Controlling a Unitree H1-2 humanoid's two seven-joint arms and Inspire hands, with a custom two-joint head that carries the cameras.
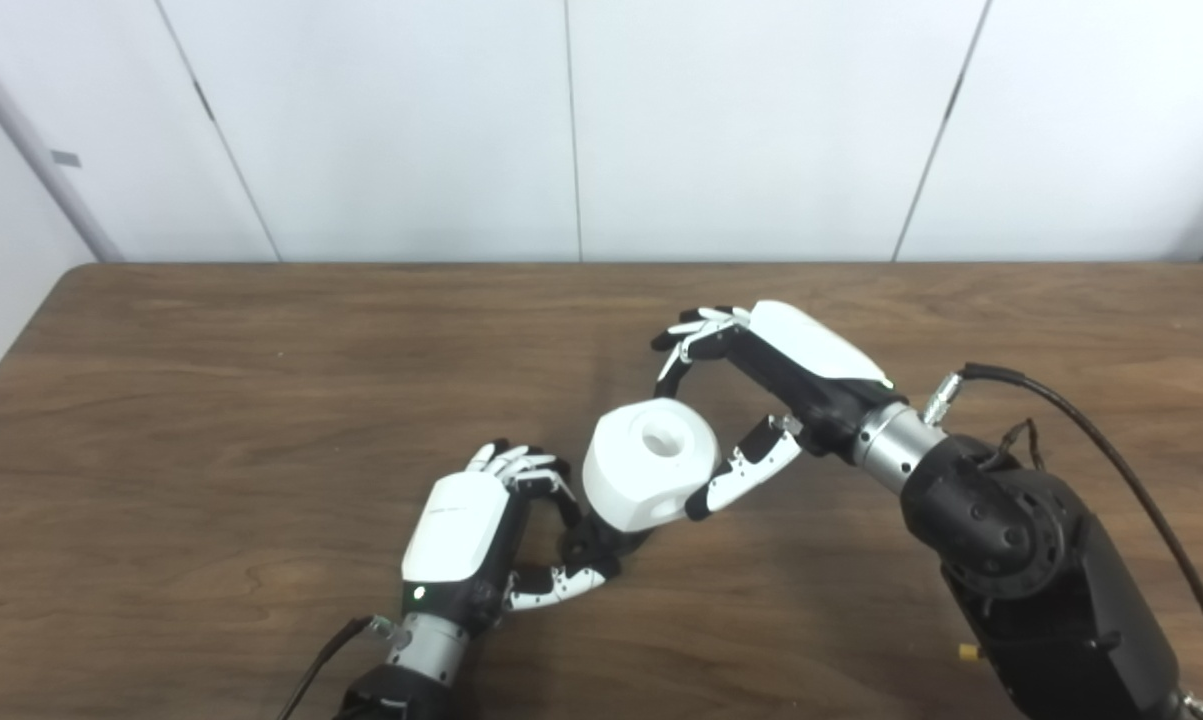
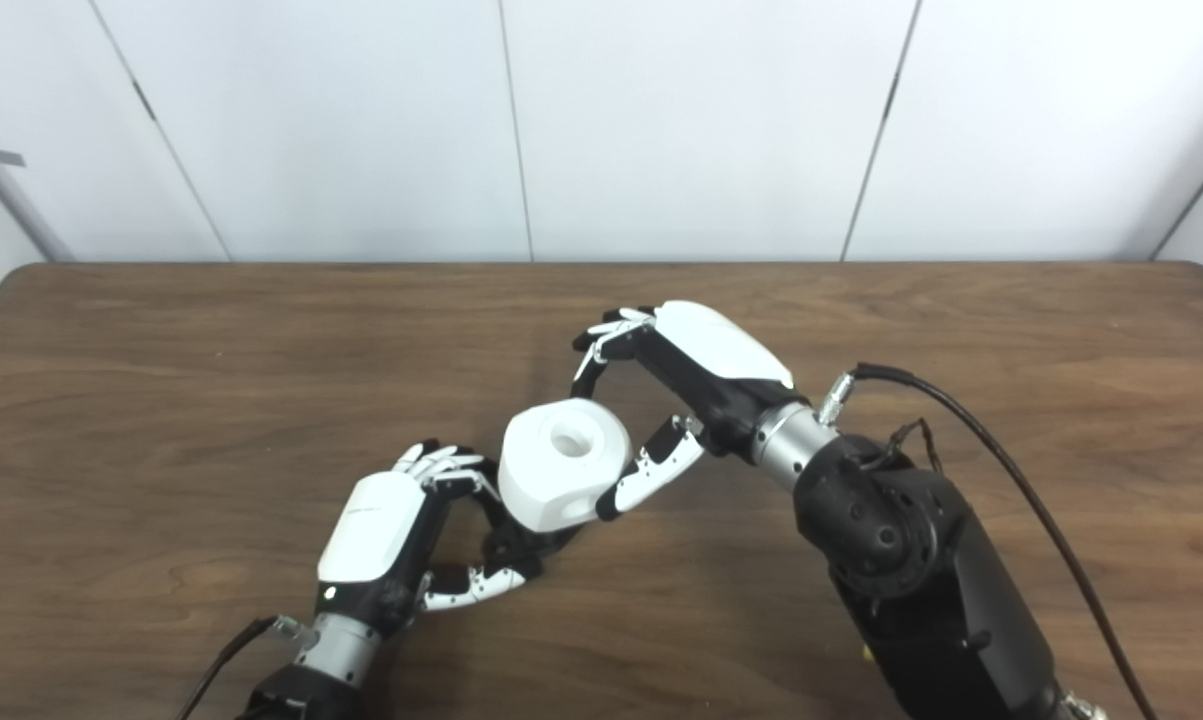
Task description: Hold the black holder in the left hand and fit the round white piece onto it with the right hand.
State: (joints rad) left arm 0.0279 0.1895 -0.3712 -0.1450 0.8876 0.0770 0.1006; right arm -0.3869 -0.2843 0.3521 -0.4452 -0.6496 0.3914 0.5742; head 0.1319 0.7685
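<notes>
The round white piece [image 1: 649,462] is sitting tilted on top of the black holder [image 1: 593,545], near the middle of the wooden table [image 1: 211,400] and toward its front edge. Its upper face is carrying a round central recess, which is showing nothing inside it. Its lower edge is covering most of the holder, so how far the two parts are seated cannot be told from either view.

The black holder is appearing only as a dark mass below the white piece. The left hand [image 1: 481,545] is grasping it, with the fingers [image 1: 526,468] curling over from the far side and the thumb [image 1: 561,583] closing in from the near side.

The right hand [image 1: 751,400] is spanning the white piece from the right. Its thumb [image 1: 746,470] is touching the lower right side of the piece, and its fingers [image 1: 686,345] are arching over the far rim. Whether those fingertips are touching the rim or standing just clear of it cannot be told, so a firm grasp is not confirmed.

The right arm [image 1: 1021,560] is entering from the lower right, with a black cable [image 1: 1111,450] looping off the wrist. White wall panels [image 1: 561,120] are standing behind the table.
</notes>
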